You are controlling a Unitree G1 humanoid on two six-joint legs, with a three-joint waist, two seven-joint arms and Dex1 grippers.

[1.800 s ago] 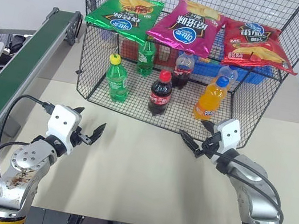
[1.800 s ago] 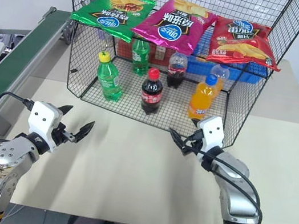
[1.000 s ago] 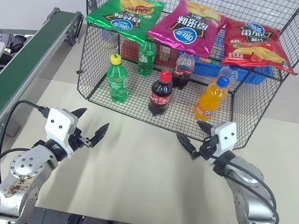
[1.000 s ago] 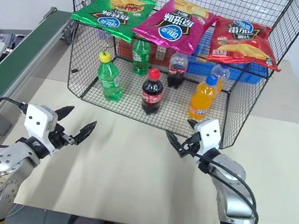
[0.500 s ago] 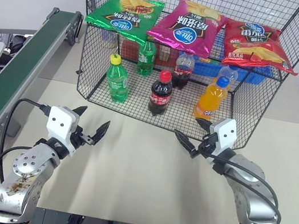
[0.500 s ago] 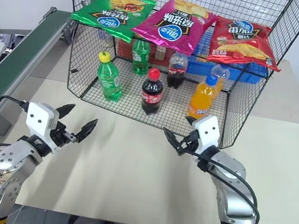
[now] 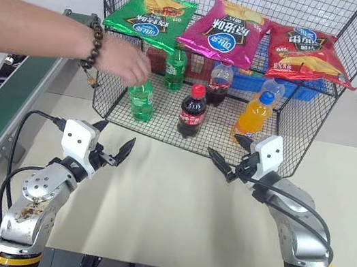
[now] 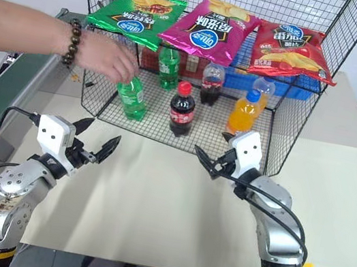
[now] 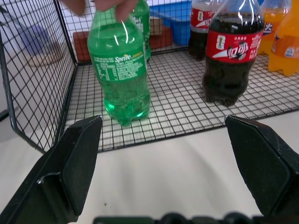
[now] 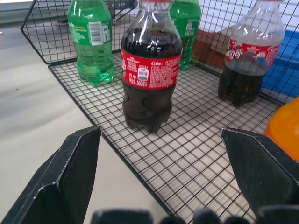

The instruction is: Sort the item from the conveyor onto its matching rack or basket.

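Head views: person's hand (image 7: 123, 63) newly reached in, gripping top of soda bottle (image 7: 142, 98) standing on rack (image 7: 165, 128) floor, left front; conveyor (image 7: 3, 106) bare. Left end effector (image 7: 112, 147) and right end effector (image 7: 231, 158) both wide open, empty, above counter (image 7: 173, 202).
Left wrist: fingers (image 9: 124, 8) now pinch bottle cap.
Right wrist: cola bottle (image 10: 150, 65) centred, unchanged.

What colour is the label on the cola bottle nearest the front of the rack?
Red with white lettering, on the cola bottle; it shows best in the right wrist view.
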